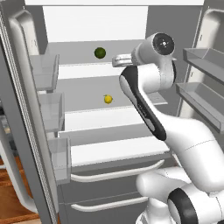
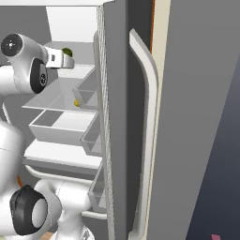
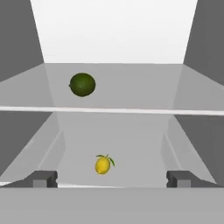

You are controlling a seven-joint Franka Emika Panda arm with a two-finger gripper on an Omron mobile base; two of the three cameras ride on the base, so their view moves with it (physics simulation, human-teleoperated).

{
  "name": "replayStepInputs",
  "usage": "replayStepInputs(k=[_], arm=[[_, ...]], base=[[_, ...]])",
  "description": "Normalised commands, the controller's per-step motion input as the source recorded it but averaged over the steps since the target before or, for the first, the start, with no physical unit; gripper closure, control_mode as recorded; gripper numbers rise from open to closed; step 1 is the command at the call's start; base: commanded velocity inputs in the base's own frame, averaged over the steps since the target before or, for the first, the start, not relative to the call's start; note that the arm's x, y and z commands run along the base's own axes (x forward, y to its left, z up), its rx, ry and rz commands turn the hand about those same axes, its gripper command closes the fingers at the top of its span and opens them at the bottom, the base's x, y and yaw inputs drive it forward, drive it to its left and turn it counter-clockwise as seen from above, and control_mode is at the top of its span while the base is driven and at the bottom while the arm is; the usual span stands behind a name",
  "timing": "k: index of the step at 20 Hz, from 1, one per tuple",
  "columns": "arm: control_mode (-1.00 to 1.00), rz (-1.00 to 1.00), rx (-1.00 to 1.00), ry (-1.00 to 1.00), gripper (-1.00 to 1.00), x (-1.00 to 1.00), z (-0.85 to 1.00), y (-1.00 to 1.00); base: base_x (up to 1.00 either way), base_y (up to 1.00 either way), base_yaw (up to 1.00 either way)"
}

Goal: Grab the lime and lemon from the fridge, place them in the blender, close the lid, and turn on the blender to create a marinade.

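We found the fridge (image 1: 105,26) open, with the lime (image 1: 100,53) resting on an upper shelf (image 1: 83,70) and the lemon (image 1: 108,99) on the shelf below it, the two well apart. In the hand view the lime (image 3: 82,84) sat beyond the glass shelf edge, to the left, and the lemon (image 3: 103,165) lay lower, between the two fingertips (image 3: 43,178). The tool (image 3: 111,178) was released, its jaws spread wide and grasping nothing, and it stood at the mouth of the fridge, apart from both fruits. We judged the main risk to be a rolling fruit: both are round and sit loose on smooth shelves, so an off-centre approach could push either one toward the back wall. A second risk was collision, since the shelf edge ran between the two fruits and a reach at the wrong height could strike it. The door bins (image 1: 46,72) on the left door and the trays (image 1: 203,59) on the right door flanked the arm closely, leaving little room for the elbow to swing. The drawer handles (image 1: 116,173) lay below, clear of the reach.
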Motion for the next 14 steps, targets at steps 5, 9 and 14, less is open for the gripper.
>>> replayStepInputs(k=[5,9,14], arm=[[-1.00,0.00,0.00,0.00,-1.00,0.19,0.02,0.25],[-1.00,0.00,0.00,0.00,-1.00,0.18,-0.01,0.31],[-1.00,0.00,0.00,0.00,-1.00,0.23,-0.01,0.27]], base=[[0.00,0.00,0.00],[0.00,0.00,0.00],[0.00,0.00,0.00]])
